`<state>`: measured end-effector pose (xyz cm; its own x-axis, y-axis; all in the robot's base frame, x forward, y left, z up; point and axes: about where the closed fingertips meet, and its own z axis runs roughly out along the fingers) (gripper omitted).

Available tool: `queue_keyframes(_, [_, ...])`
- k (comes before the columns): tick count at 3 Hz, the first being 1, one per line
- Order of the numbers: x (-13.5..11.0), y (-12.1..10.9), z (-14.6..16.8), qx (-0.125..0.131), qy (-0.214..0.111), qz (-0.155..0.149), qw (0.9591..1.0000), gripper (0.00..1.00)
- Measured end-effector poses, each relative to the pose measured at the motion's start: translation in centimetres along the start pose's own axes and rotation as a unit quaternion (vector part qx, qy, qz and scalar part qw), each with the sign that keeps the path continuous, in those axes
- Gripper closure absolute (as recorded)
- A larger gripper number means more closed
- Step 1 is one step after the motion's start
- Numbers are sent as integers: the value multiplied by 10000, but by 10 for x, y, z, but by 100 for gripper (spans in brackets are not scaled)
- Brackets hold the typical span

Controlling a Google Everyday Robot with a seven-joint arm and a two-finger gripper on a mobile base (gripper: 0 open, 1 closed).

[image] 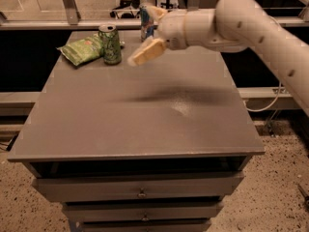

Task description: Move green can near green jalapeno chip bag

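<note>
Bench (145, 124) far-left corner: green can (111, 45) upright, chip bag (81, 50) just beside at its 9 o'clock. Gripper (143, 36) at can's 3 o'clock, apart; fingers (147, 52) spread, empty.

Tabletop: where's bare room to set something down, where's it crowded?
Free: table front and middle, from the front edge up to the green can, and the right side. Crowded: back left, green jalapeno chip bag beside green can, blue can behind; gripper hangs right of the green can.
</note>
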<state>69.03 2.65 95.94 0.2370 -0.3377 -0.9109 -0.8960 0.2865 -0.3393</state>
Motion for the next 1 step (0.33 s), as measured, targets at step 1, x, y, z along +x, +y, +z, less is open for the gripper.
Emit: queue_keyframes(1, [13,-8,-36,224,86,-94,9997,0])
